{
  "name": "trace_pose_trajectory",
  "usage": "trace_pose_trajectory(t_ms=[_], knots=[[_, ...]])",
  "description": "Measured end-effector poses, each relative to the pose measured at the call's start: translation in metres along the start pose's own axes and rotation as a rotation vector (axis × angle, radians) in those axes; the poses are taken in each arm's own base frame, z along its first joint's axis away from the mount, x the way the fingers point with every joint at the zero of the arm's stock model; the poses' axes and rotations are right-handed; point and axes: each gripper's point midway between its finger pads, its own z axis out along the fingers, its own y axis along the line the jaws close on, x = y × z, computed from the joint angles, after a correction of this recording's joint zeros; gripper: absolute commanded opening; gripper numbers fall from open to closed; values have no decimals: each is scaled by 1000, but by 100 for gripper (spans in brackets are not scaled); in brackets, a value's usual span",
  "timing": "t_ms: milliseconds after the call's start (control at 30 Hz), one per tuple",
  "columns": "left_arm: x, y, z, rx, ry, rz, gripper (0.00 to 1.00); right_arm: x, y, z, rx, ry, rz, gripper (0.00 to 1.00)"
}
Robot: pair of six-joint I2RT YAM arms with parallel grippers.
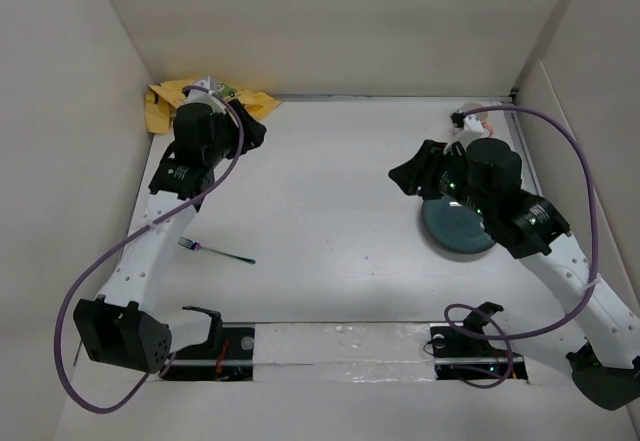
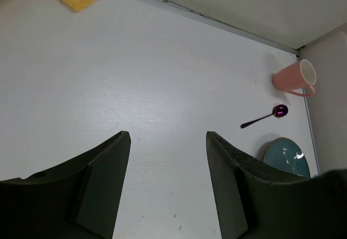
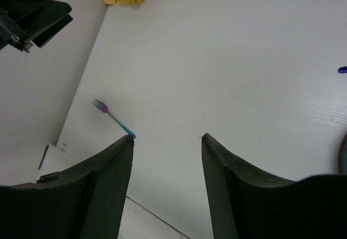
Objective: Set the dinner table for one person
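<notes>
The white dinner table [image 1: 330,191] carries a teal plate [image 1: 450,233] at the right, partly under my right arm. A fork with a teal handle [image 1: 215,251] lies at the left. In the left wrist view I see a pink cup [image 2: 293,79] standing upright, a purple spoon [image 2: 265,117] and the plate [image 2: 284,155]. My left gripper [image 1: 257,123] is open and empty, hovering by the far left corner. My right gripper [image 1: 405,176] is open and empty, above the table left of the plate. The fork [image 3: 113,117] also shows in the right wrist view.
A crumpled yellow cloth [image 1: 165,101] lies in the far left corner, behind my left arm. Pale panels wall the table on three sides. A clear strip and both arm bases sit along the near edge.
</notes>
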Motion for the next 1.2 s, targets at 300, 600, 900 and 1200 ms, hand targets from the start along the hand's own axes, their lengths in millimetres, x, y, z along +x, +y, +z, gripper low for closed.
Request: trace_pose_trajectory(t_ms=[300,600,900,1200], knots=[[-24,13,19,-131,-28,-4,0,0,-15,5,29,5,21,0],[-39,105,91,-397,4,-94,14,7,-22,9,29,29,26,0],[8,222,157,-686,126,-176,57,17,-33,23,49,76,31,9],[13,273,186,-710,84,-321,69,32,-37,38,45,149,25,46]])
